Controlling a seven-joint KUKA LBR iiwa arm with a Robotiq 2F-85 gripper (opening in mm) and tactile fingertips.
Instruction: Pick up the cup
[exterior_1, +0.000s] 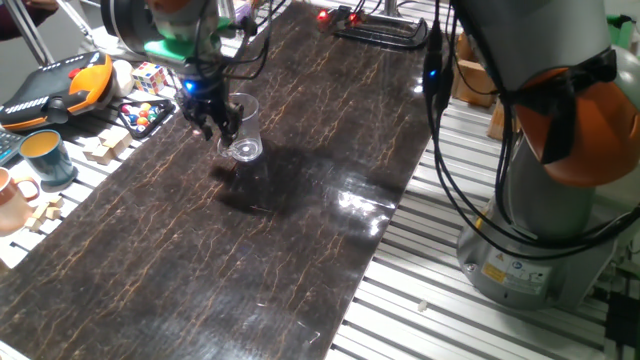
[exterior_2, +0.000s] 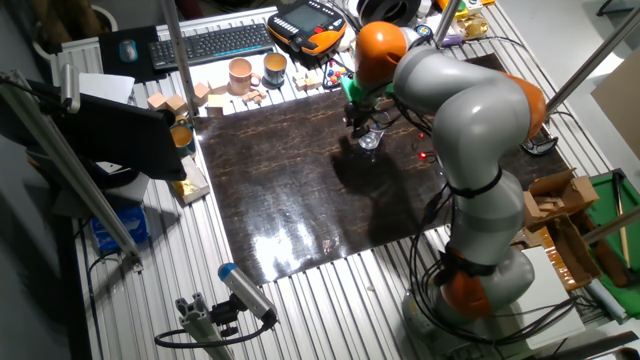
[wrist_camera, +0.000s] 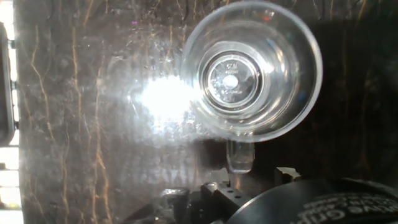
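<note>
At the left edge of one fixed view, on the slatted metal table (exterior_1: 420, 290), stand a terracotta-pink mug (exterior_1: 10, 200) and a teal mug with a yellow inside (exterior_1: 45, 155) among pale wooden blocks (exterior_1: 100, 148). Right of them, over the dark marbled mat (exterior_1: 300, 220), hangs the black two-finger gripper (exterior_1: 212, 120), part open near the handle side of the small clear glass cup (exterior_1: 243, 132). The cup stands on the mat near its far left part, its long axis roughly upright, mouth upward and thick base downward. In the hand view the cup's mouth (wrist_camera: 252, 71) faces the camera, round base ring at its centre, looped handle pointing down toward the fingers. The glass is see-through and holds nothing.
</note>
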